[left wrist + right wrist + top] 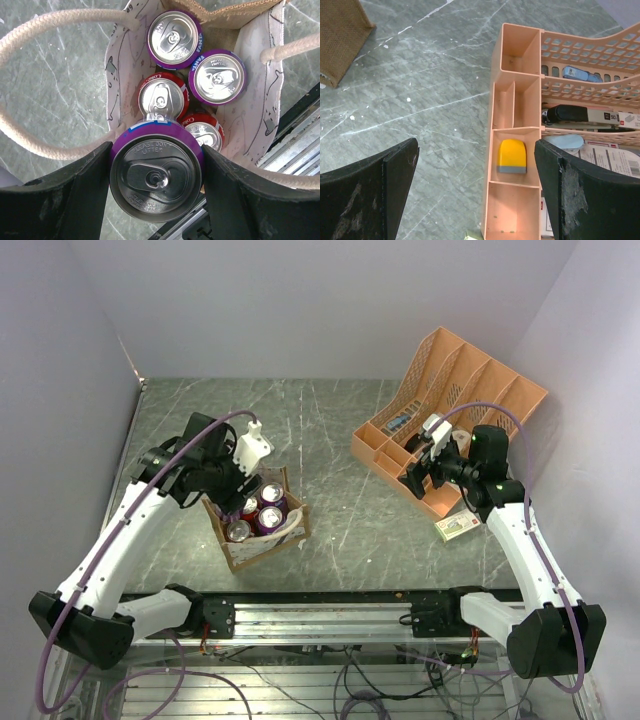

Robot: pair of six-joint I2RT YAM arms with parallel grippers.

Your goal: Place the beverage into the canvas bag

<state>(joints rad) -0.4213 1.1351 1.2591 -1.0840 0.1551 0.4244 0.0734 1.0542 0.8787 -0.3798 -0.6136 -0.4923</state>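
The canvas bag [292, 530], brown with a white patterned panel [260, 95] and cream rope handles [60, 20], stands left of centre and holds several upright cans [175, 39], purple and red. My left gripper [156, 175] is shut on a purple beverage can [156, 172], held upright just above the bag's far end; in the top view the left gripper [240, 478] hangs over the bag's far-left corner. My right gripper [477, 185] is open and empty above the orange organizer's front edge, and it shows in the top view [425, 462].
The orange plastic file organizer [455, 410] stands at the back right, with a yellow and grey item [513, 156] in a front compartment and a stapler [570, 114] in a slot. A small green and white box [458, 527] lies beside it. The metal rail [330, 612] runs along the near edge.
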